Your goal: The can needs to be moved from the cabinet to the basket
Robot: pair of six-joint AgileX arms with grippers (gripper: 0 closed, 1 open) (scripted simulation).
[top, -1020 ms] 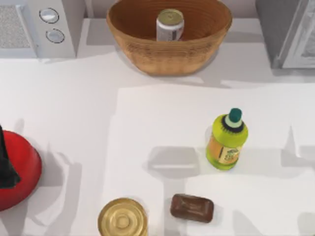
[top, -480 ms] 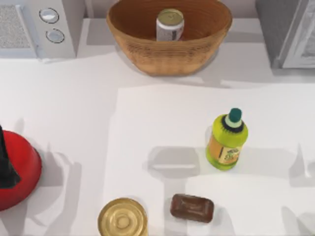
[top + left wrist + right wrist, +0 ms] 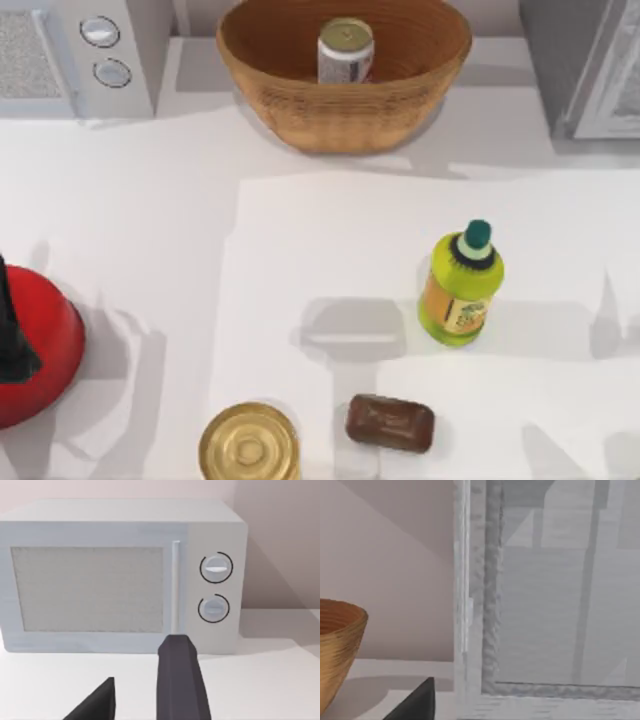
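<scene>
The can (image 3: 346,50), gold-topped with a white-grey label, stands upright inside the basket (image 3: 300,110) at the counter's (image 3: 150,230) far edge. My left gripper (image 3: 145,690) is spread wide.

A white table (image 3: 150,230) spreads across the scene, with a paler rectangular sheet (image 3: 400,250) laid over its right and near part. At the far left stands a white microwave (image 3: 80,55) with two round knobs (image 3: 100,32). Behind it a plain pinkish-beige wall (image 3: 275,540) rises. Soft grey shadows fall across the tabletop.
</scene>
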